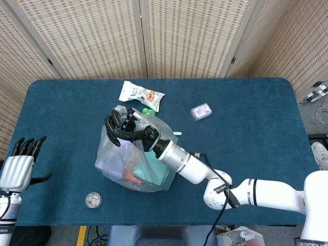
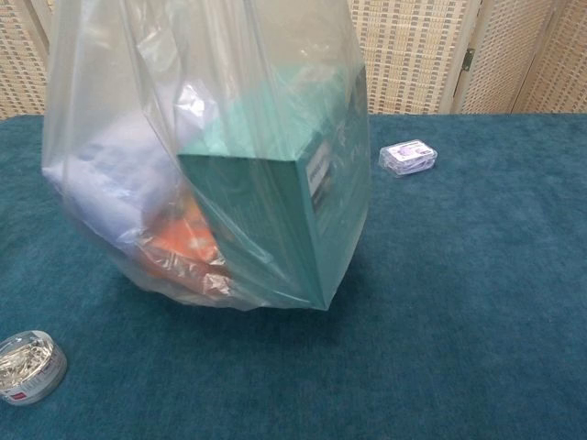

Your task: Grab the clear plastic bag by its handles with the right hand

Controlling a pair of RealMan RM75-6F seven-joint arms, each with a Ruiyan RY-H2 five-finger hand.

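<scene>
- Head view: our right hand [image 1: 123, 129] has its dark fingers curled tight around the bunched handles at the top of the clear plastic bag [image 1: 130, 166].
- The bag hangs under that hand, above the blue table [image 1: 246, 128], near the front middle.
- Our left hand [image 1: 20, 165] is at the far left edge, fingers spread, holding nothing.
- A snack packet [image 1: 141, 95], a small clear case [image 1: 201, 111] and a little round tin [image 1: 93, 199] lie on the table.
- Chest view: we see the bag up close, its bottom off the cloth.
- Inside are a green box [image 2: 275, 215], something orange [image 2: 179, 240] and something pale purple [image 2: 115, 179].
- We cannot see the hands here.
</scene>
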